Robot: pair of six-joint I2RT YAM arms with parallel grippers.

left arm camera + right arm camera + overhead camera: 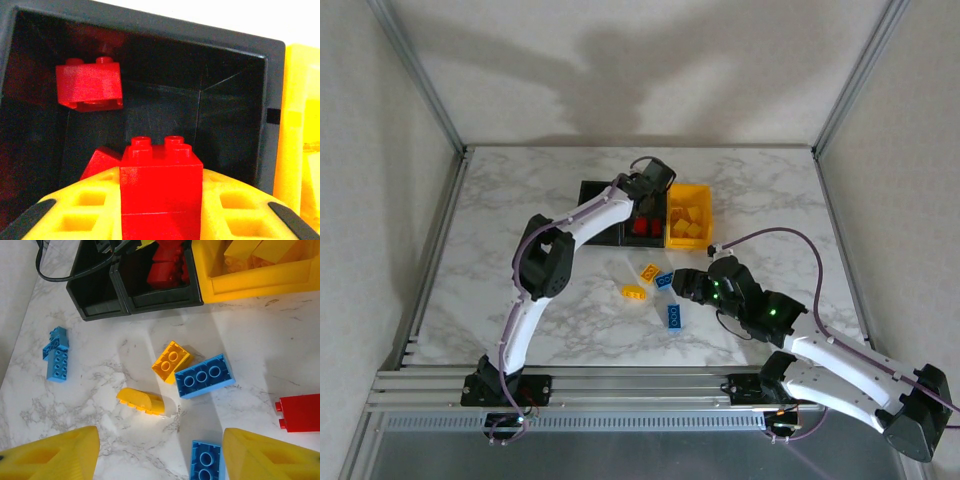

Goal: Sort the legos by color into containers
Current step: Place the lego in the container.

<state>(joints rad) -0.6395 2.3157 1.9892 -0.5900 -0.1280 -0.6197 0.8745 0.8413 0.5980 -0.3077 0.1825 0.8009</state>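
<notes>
the left claw (160,212) is clamping a red lego (161,170), hanging over the black bin (235,70) in the upper centre of the top view, where a second red lego (90,86) is lying. the right claw (160,455) is hovering, jaws wide apart, at the bottom of its wrist view above the marble worktop (280,335). a blue lego (205,376) and a yellow lego (171,360) are sitting just beside each other mid-frame, below the yellow bin (260,277).

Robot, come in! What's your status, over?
Left hand shut on red brick, over middle black bin. Right hand open above loose blue brick. Nothing in the way. Over.
</notes>
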